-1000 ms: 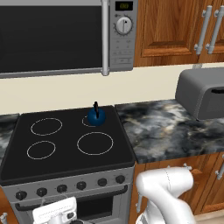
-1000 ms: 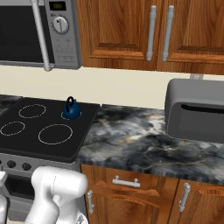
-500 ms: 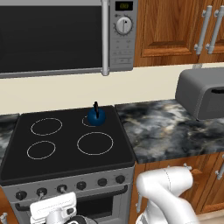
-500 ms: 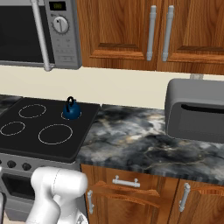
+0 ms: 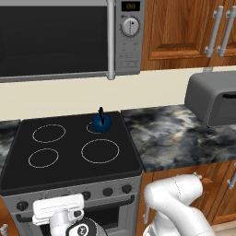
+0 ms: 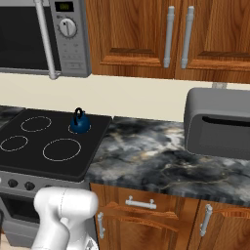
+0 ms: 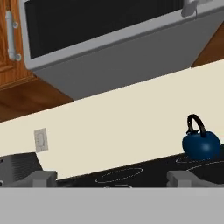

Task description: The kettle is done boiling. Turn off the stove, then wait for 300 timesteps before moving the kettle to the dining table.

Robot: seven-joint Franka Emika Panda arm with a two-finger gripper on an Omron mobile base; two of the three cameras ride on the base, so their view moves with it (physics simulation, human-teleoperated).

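- While the kettle [image 5: 101,122] sits on the stove [image 5: 69,161], you can see it on the back right burner, near the back right corner of the cooktop, upright with its thin black handle up.
- You'll find all four burner rings white.
- Your gripper [image 7: 111,178] hangs low in front of the stove's steel front, at the knob row [image 5: 108,191]; its jaws stand wide apart and hold nothing.
- In the hand view, the kettle [image 7: 201,144] stands well off to one side of the fingertips [image 7: 43,177], far from touching.
- Above the stove you have the microwave [image 5: 69,39]; on the marbled counter [image 6: 161,156] to the right, at its far right end, a grey toaster oven [image 6: 218,122].
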